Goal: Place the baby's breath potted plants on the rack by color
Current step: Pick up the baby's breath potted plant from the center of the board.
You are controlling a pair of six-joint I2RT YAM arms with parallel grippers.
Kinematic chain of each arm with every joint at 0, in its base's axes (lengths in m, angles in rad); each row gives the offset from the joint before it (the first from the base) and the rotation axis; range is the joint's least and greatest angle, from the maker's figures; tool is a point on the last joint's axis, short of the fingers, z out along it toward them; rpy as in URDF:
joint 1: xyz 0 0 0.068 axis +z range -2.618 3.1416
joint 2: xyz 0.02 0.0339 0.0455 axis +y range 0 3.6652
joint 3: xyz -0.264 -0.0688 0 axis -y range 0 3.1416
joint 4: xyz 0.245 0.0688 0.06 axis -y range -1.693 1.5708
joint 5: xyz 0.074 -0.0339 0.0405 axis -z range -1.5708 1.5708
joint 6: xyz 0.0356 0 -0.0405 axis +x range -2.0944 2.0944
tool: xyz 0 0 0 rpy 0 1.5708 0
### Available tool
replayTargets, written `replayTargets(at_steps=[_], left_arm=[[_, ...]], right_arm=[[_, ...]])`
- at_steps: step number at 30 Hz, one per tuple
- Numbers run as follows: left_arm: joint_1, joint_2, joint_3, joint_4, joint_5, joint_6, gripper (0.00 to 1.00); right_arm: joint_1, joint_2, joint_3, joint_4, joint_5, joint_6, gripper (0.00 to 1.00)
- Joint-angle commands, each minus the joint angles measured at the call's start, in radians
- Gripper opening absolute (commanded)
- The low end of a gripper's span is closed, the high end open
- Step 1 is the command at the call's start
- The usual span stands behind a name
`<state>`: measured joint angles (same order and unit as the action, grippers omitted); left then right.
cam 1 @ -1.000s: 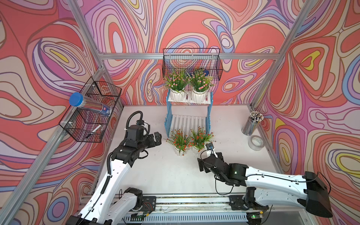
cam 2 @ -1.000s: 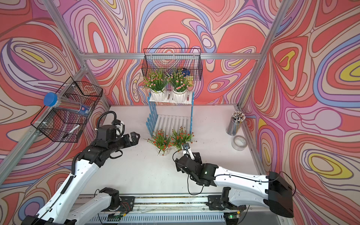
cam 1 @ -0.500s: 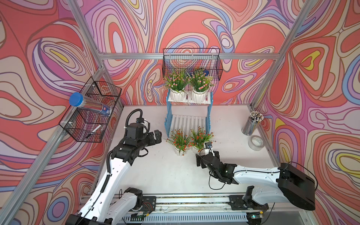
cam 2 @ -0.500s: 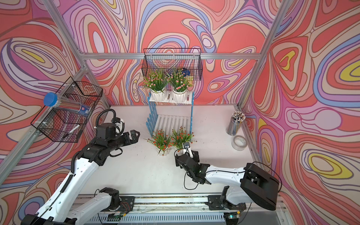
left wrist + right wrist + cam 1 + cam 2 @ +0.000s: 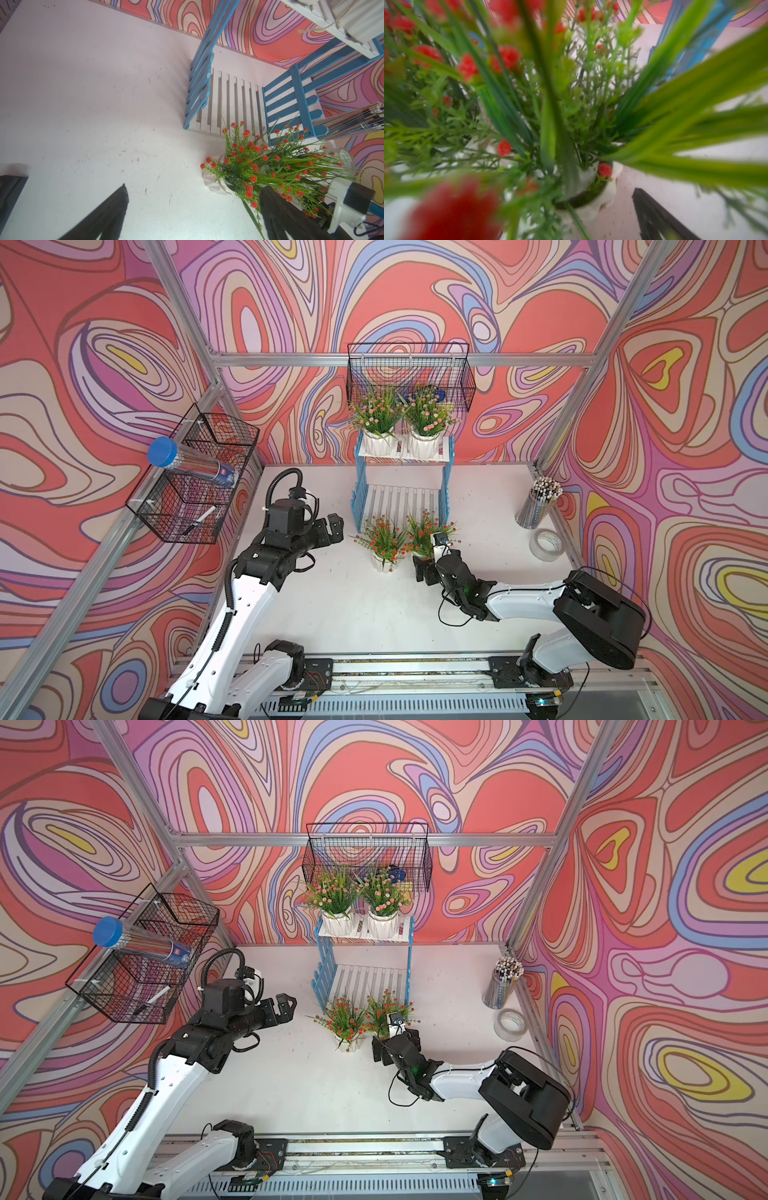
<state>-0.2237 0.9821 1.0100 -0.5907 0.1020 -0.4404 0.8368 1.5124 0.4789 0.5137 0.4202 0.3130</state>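
The left pink plant (image 5: pixel 376 416) and right pink plant (image 5: pixel 429 414) stand side by side on the top shelf of the rack (image 5: pixel 360 483), at the upper middle of both top views. The left red plant (image 5: pixel 384 539) and right red plant (image 5: pixel 422 526) sit at centre frame on the white table (image 5: pixel 353 605), just before the lower shelf, their foliage touching. The right gripper (image 5: pixel 428 564) is at the right red plant's pot with its jaws spread. In the wrist view one finger (image 5: pixel 654 214) stands clear of the pot, and leaves hide the other. Further left in the frame, the left gripper (image 5: pixel 336 526) hangs wide open and empty, apart from the plants

Rack (image 5: pixel 401 499): matt painted wood slats. Rear basket (image 5: pixel 409 373): black metal wire.
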Motion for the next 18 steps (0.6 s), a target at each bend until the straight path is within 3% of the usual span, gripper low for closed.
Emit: replayTargets(at_steps=[1,16,18], left_arm=[[-0.008,0.011,0.029,-0.032,-0.014,0.007,1.0],[-0.008,-0.005,0.035,-0.069,-0.027,0.011,1.0],[-0.009,-0.006,0.036,-0.07,-0.022,0.01,1.0]], right_arm=[[-0.016,0.058,0.012,0.068,-0.048,-0.058,0.98],[-0.047,0.241,0.064,0.244,-0.097,-0.145,0.98],[-0.047,0.247,0.06,0.26,-0.101,-0.15,0.93]])
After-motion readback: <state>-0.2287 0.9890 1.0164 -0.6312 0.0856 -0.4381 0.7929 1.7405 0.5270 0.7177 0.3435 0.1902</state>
